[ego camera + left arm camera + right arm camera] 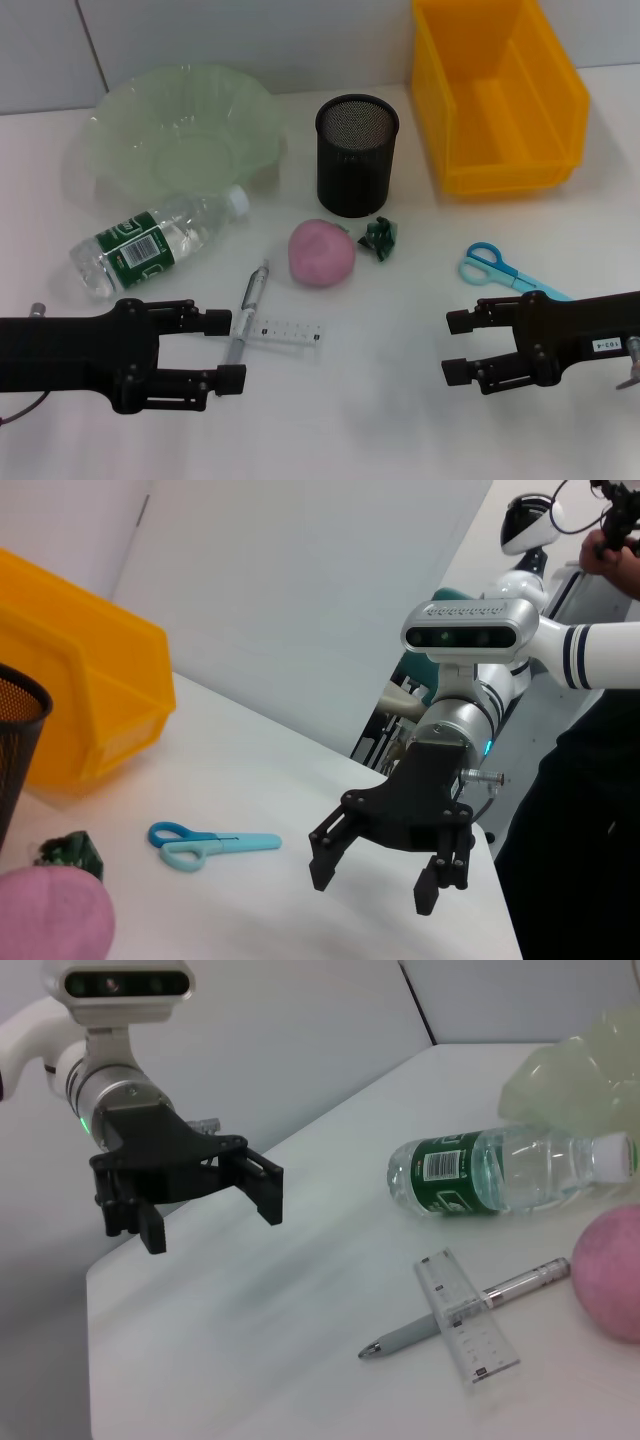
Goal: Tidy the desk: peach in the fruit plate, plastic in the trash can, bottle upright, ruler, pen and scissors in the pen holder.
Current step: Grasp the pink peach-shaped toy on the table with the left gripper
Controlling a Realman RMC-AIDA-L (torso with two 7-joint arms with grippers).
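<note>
Peach is sitting dead centre on the desk, just at 6 o'clock from the black mesh pen holder, and nothing has hold of it yet, so you're basically at step zero as far as I can judge. Right beside it at 3 o'clock is the crumpled green plastic. At 8 o'clock from the peach you've got the pen lying across the clear ruler, the two touching. The bottle is on its side at 9 o'clock, cap pointing at the pen holder, and the fruit plate is back at 11 o'clock. Scissors are out at 3 o'clock, and the yellow trash can is at 1 o'clock.

Left gripper hovers at 7 o'clock from the peach, jaws spread wide, holding nothing, its tips just by the pen. Right gripper hangs at 4 o'clock, also wide open and empty, close to the scissors.

My guess for the next move: you swing the left one over the peach, drop straight down, and close gently since it's round and could roll.
</note>
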